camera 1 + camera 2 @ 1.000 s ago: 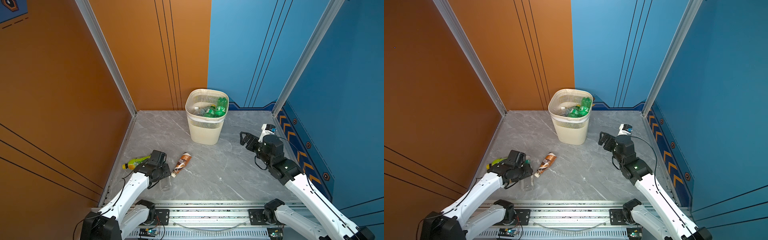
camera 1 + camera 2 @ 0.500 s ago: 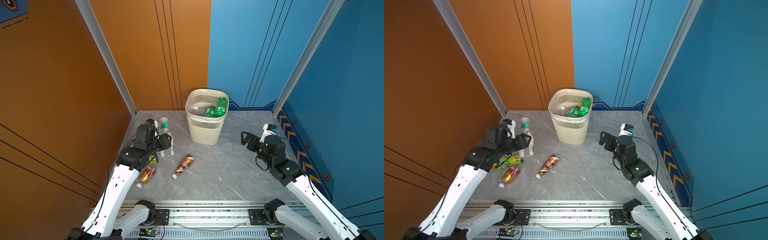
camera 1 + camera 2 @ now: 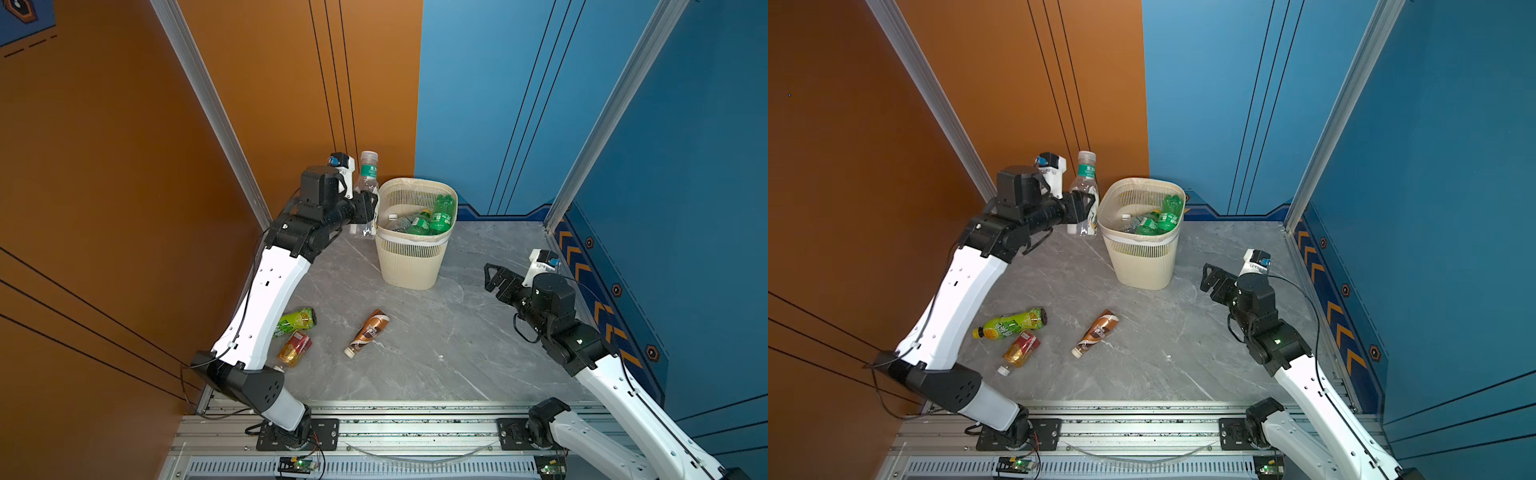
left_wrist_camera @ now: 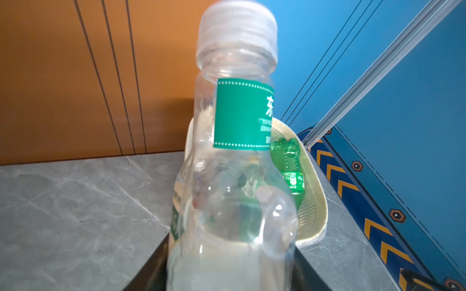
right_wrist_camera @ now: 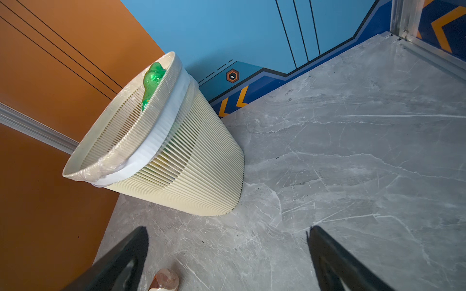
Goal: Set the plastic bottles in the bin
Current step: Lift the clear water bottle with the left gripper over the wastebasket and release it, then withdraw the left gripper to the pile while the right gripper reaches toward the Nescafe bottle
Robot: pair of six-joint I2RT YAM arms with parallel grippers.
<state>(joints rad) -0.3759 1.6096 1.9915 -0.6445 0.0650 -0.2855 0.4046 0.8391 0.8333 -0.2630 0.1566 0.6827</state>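
My left gripper [image 3: 367,212] is shut on a clear plastic bottle [image 3: 368,183] with a white cap and a green label. It holds the bottle upright in the air, just left of the bin's rim. The bottle [image 4: 234,151] fills the left wrist view between the black fingers [image 4: 151,272]. The cream slatted bin [image 3: 415,257] stands at the back middle and holds green and clear bottles [image 3: 440,212]. On the floor lie a yellow-green labelled bottle [image 3: 1011,324], a red-labelled one [image 3: 1021,351] and a brown one [image 3: 1096,332]. My right gripper [image 3: 492,276] hangs open and empty right of the bin.
Orange wall panels close the left side and blue ones the back and right, with metal corner posts. A metal rail with both arm bases runs along the front edge. My left arm arches over the two bottles at the front left.
My left arm has risen from the floor at the front left and carried the clear bottle back and up beside the bin's rim. The right arm has barely moved.
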